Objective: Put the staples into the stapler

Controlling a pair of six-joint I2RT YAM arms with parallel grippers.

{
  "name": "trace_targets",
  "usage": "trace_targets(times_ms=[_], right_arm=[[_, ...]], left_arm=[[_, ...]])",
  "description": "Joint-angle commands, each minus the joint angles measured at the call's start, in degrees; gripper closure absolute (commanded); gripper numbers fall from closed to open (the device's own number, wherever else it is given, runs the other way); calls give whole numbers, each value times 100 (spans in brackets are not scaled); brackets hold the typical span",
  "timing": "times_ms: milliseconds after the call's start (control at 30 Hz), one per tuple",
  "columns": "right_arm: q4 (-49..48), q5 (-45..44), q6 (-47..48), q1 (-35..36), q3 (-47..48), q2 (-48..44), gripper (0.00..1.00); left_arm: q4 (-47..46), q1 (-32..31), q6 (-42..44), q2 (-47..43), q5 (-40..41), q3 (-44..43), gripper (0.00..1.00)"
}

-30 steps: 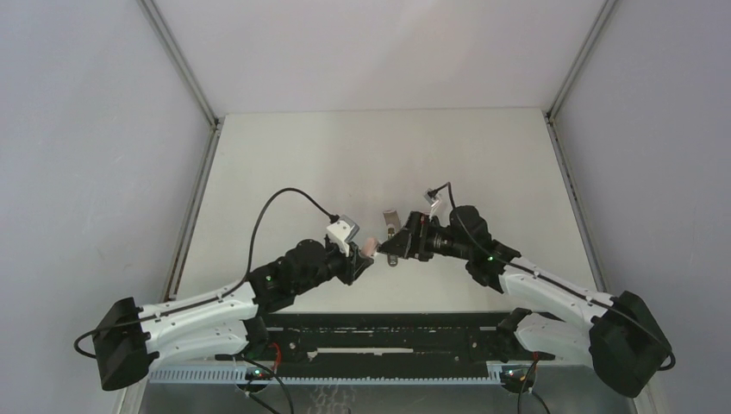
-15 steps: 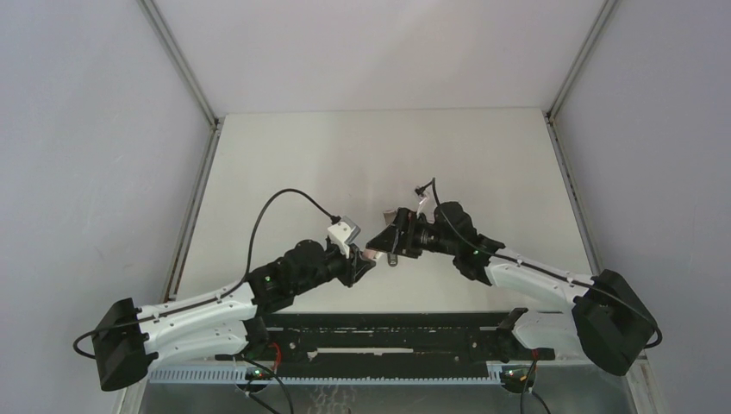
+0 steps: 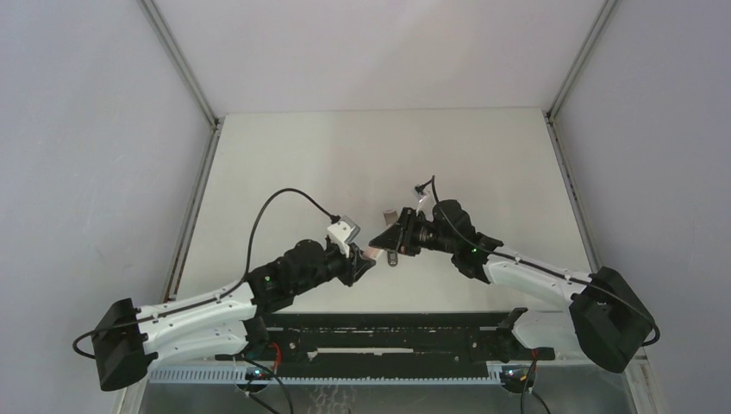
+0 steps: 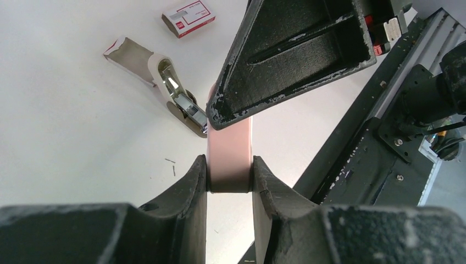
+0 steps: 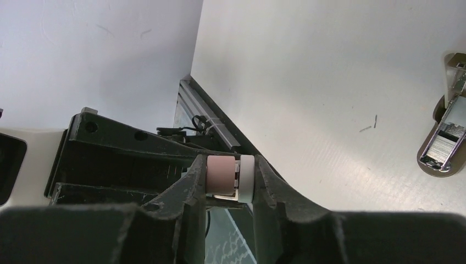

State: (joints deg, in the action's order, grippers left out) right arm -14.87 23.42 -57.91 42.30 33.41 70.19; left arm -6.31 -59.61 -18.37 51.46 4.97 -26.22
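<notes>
The stapler (image 4: 229, 157), small with a pale pink and white body, hangs above the table between both grippers. My left gripper (image 4: 229, 165) is shut on its pink body. My right gripper (image 5: 230, 163) is shut across its other end (image 5: 231, 176), pink side against one finger and white side against the other. In the top view the two grippers meet at the stapler (image 3: 371, 251). The staples' white box with red print (image 4: 188, 17) lies on the table, its pinkish-grey tray (image 4: 132, 55) nearby. Tiny loose staples (image 4: 170, 161) lie on the table below.
A dark grey-brown tool with a metal channel (image 4: 184, 107) lies next to the tray, also in the right wrist view at the right edge (image 5: 442, 140). The black rail of the arm bases (image 3: 388, 332) runs along the near table edge.
My right gripper moved left to the stapler and closed on its free end. The left gripper kept its hold and stayed in place.
</notes>
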Motion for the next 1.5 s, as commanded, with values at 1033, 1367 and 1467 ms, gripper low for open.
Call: trace_targets(times_ms=[1033,1367,1467], right_arm=[[2822,-1599,2689,-1214,391,-1826,11],[2724,-1579,2604,-1232,239,-1833,11],[2769,-1585,2648,-1263,241,-1887,11]], left_arm=[[1497,5121,-1538,2586,2103,-1068,100],[1597,5482,-1466,2809,1545,-1211,47],[1610,5484,-1396,2669,1420,-1182,25]])
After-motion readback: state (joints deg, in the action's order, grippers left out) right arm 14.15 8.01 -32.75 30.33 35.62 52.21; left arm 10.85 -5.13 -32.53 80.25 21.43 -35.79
